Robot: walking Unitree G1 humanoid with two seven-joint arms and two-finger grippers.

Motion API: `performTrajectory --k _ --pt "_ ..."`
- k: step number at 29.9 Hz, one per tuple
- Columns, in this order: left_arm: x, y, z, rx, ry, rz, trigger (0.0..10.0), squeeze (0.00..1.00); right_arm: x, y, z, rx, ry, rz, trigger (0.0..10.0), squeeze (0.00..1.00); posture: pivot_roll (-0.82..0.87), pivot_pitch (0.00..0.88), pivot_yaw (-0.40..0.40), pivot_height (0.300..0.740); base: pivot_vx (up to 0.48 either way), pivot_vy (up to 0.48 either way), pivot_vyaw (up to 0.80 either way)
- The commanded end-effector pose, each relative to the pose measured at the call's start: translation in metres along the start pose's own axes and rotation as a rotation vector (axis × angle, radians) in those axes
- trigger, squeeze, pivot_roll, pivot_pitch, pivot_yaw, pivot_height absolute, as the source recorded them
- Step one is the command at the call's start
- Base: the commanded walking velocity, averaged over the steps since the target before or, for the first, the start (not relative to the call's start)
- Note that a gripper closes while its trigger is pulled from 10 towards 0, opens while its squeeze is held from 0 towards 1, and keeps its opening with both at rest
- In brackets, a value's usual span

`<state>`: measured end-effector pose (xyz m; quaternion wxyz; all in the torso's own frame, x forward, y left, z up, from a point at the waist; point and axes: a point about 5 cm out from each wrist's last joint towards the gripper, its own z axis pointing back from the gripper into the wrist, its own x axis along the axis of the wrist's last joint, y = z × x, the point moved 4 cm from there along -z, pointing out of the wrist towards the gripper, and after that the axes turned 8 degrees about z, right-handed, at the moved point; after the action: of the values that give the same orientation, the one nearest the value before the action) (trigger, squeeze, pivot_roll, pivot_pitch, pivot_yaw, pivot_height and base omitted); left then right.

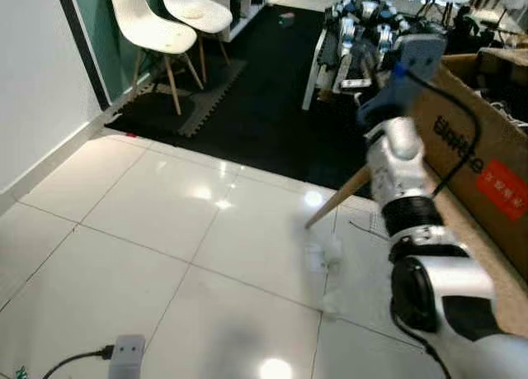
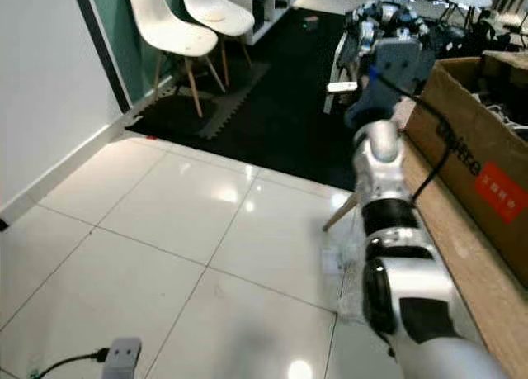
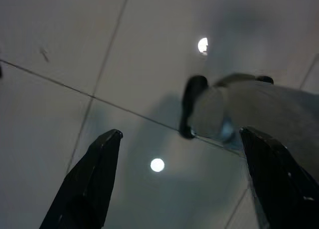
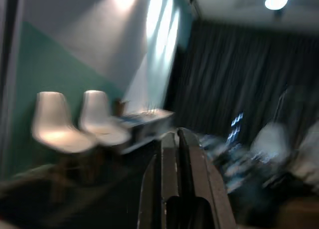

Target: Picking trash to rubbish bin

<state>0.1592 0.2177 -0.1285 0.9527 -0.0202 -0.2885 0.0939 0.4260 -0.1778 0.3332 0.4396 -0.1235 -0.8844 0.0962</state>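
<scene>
While the right arm (image 1: 404, 189) is raised up and forward, its fingers (image 4: 174, 189) are pressed together, gripping nothing. A blurry bit of clear wrapper trash (image 1: 323, 255) lies flat on the glossy white floor tiles (image 1: 124, 230) just beside the wooden table's leg; can't tell its long axis. Left fingers (image 3: 94, 179) are spread wide above the tiles.

A glossy white tiled floor (image 1: 165, 230) is seen in the foreground, with ceiling lights mirrored in it. At twelve o'clock it is met by black matting (image 1: 264, 106). Two white shell chairs (image 1: 169, 24) are placed at eleven o'clock against a green wall (image 1: 91, 24).
</scene>
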Motion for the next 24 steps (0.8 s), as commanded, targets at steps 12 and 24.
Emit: performTrajectory --k 12,24 --pt "-0.013 -0.005 0.001 -0.001 0.024 0.044 10.0 0.0 0.038 -0.072 -0.016 -0.216 -0.023 0.627 10.0 0.0 0.24 0.077 -0.067 0.74 0.0 -0.389 0.0" --pt "-0.015 -0.006 0.002 0.0 0.026 0.069 10.0 0.0 -0.009 -0.054 -0.008 -0.057 0.143 0.366 10.0 0.0 0.24 0.083 -0.072 0.74 0.0 -0.03 0.0"
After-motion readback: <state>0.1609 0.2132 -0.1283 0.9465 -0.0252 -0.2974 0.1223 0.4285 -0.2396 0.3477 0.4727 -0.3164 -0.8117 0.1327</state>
